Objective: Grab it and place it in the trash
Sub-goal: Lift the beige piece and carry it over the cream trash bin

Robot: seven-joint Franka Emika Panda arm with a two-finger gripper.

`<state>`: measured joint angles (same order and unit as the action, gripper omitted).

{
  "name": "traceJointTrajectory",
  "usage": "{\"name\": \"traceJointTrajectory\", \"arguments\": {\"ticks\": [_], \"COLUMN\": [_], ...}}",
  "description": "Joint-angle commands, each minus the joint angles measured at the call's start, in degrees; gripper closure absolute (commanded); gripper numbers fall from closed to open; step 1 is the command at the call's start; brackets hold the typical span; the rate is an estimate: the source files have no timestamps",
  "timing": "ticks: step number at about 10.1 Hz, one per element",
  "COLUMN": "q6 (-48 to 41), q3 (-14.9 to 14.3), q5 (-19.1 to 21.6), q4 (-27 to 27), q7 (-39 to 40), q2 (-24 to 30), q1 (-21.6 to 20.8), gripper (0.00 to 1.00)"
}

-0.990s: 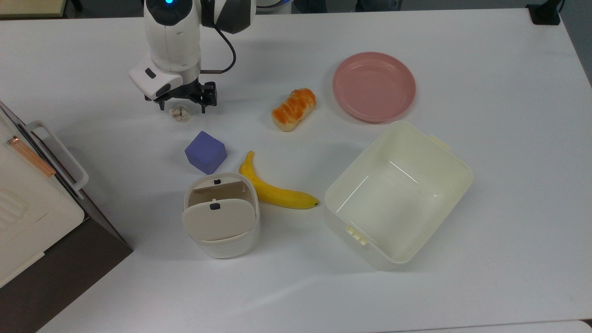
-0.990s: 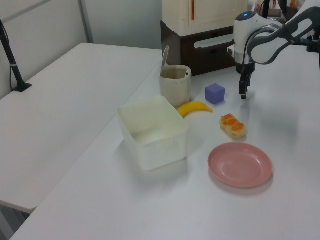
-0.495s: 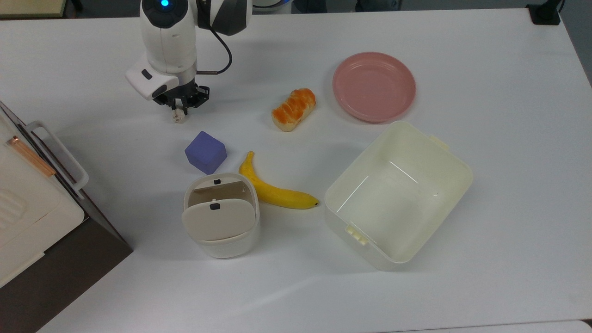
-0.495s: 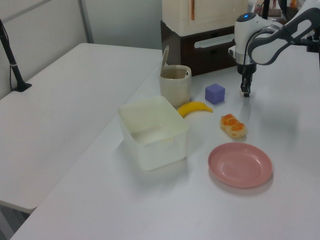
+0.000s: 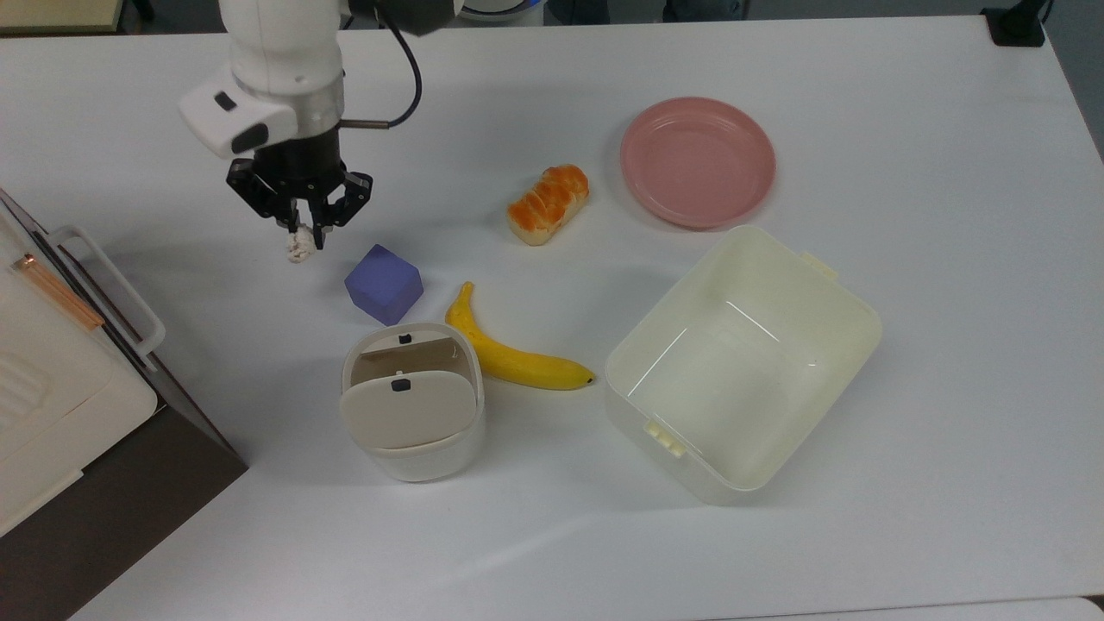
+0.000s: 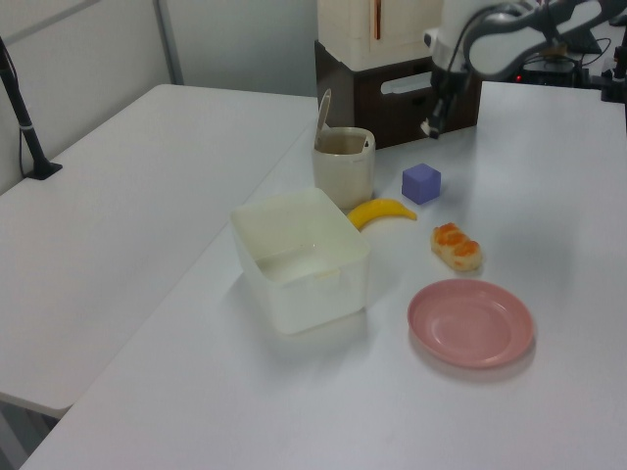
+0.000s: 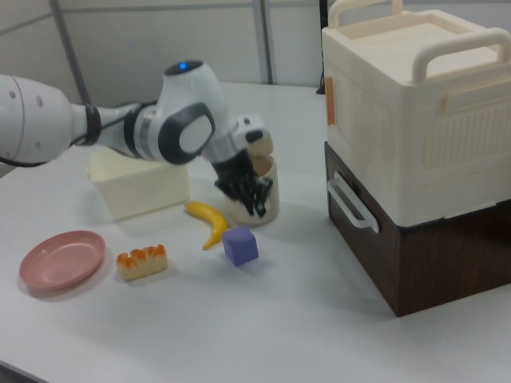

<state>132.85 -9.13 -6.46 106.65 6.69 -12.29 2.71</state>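
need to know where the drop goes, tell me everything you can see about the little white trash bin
The trash bin is a small, rounded white container that looks like plastic, standing upright on the white table. On top sit two beige flap lids, each with a small black dot; in the top view a gap shows between them. The banana lies close beside it and the purple cube sits just beyond, apart from it. Whether the banana touches it cannot be told.
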Motion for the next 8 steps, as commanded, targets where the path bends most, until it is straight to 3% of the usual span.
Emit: {"name": "traceJointTrajectory", "arguments": {"ticks": [1,2,4,6,7,8], "q6": [0.0,0.1,0.2,4.5,5.3,5.3], "q3": [0.7,1.2,2.0,2.0,1.9,1.9], "q5": [4.3,5.5,5.0,4.6,4.4,3.1], "q4": [-9.1,-12.3,-17.7,-20.3,-20.3,-20.3], "q7": [-0.7,-5.2,-13.3,-19.8,-21.6,-23.8], "q2": [-1.8,-4.2,-9.2,-12.1,-12.1,-11.8], "q1": [-2.8,-3.6,-7.1,-8.8,-8.9,-9.0], "gripper": [1.00,1.00,0.90,0.54,0.08,0.00]}}
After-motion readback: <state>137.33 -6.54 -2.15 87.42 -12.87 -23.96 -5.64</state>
